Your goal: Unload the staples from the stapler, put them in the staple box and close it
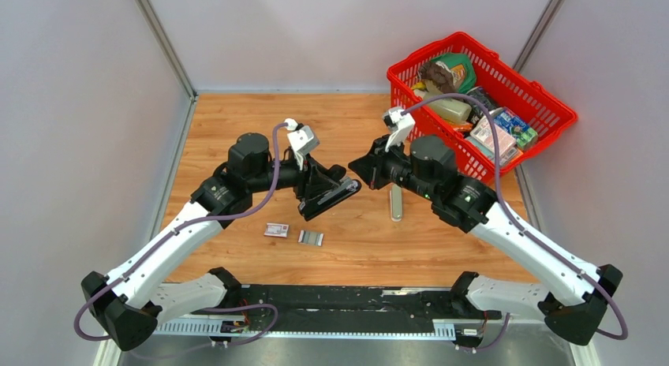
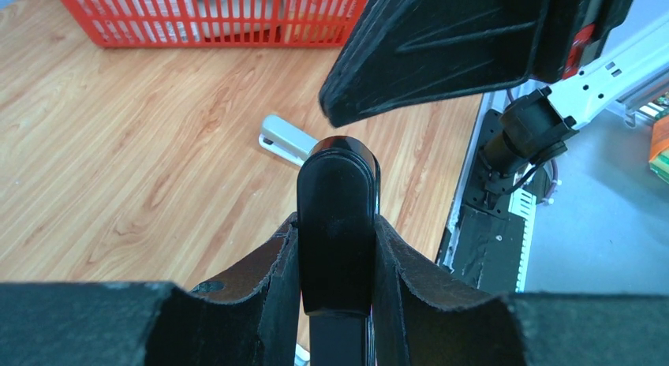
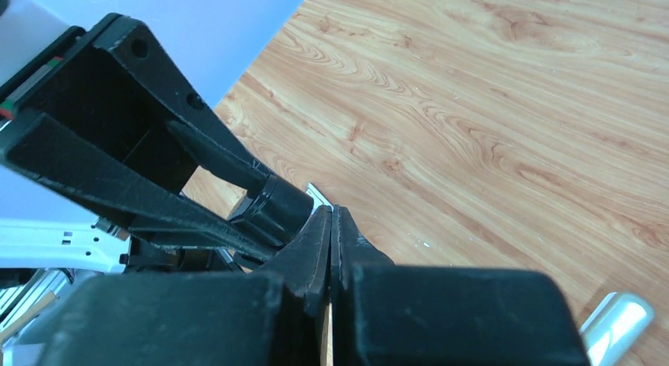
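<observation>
Left gripper is clamped on the stapler, held above the table centre. Long axis runs 8 to 2 o'clock in the top view, and the free end points at 2 o'clock, just beside the right gripper, whose fingers are pressed together

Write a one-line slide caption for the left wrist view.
Left gripper clamps the black stapler, right gripper close to its end, above the wooden table.

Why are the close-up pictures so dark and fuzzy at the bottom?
Left wrist view: the black jaws sit too near the lens, so blur; the stapler beyond is sharper. Right wrist view: same, and the pale green stapler on the table glares, but is fairly sharp. Top view: evenly lit, sharp.
</observation>
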`<act>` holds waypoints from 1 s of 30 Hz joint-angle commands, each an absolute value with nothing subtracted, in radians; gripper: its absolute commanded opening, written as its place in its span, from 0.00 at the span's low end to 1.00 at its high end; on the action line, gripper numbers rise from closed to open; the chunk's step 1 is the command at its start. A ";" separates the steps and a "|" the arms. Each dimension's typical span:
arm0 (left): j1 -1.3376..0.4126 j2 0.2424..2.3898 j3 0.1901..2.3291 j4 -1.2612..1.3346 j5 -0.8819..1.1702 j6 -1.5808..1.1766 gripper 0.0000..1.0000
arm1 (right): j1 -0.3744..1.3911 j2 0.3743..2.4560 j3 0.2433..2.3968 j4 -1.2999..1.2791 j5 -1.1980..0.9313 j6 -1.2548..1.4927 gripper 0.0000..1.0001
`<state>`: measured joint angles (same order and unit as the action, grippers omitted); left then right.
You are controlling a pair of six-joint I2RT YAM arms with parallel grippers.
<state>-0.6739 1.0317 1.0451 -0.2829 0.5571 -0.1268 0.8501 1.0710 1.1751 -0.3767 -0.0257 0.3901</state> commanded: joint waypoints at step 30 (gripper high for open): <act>-0.675 0.976 0.999 -0.006 0.456 -0.232 0.00 | 0.933 1.155 1.055 -0.284 0.107 0.522 0.00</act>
